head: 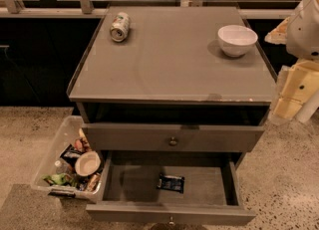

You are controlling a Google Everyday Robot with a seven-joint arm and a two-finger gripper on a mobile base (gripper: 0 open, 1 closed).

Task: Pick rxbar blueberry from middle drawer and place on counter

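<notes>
The rxbar blueberry [171, 182], a small dark blue wrapper with pale print, lies flat on the floor of the middle drawer [204, 186], near its centre. The drawer is pulled open at the bottom of the camera view, with its knob at the lower edge. The counter [169, 59] is the broad grey top above it. My gripper [293, 92] shows as cream-coloured blocks under the white arm [306, 22] at the right edge. It is beside the counter's right side, well above and to the right of the drawer, and holds nothing that I can see.
A green-white can [119, 26] lies on its side at the counter's back left. A white bowl [237, 40] stands at the back right. The grey front with a knob [173, 138] overhangs the open drawer. A clear bin of snacks [60, 147] sits on the floor to the left.
</notes>
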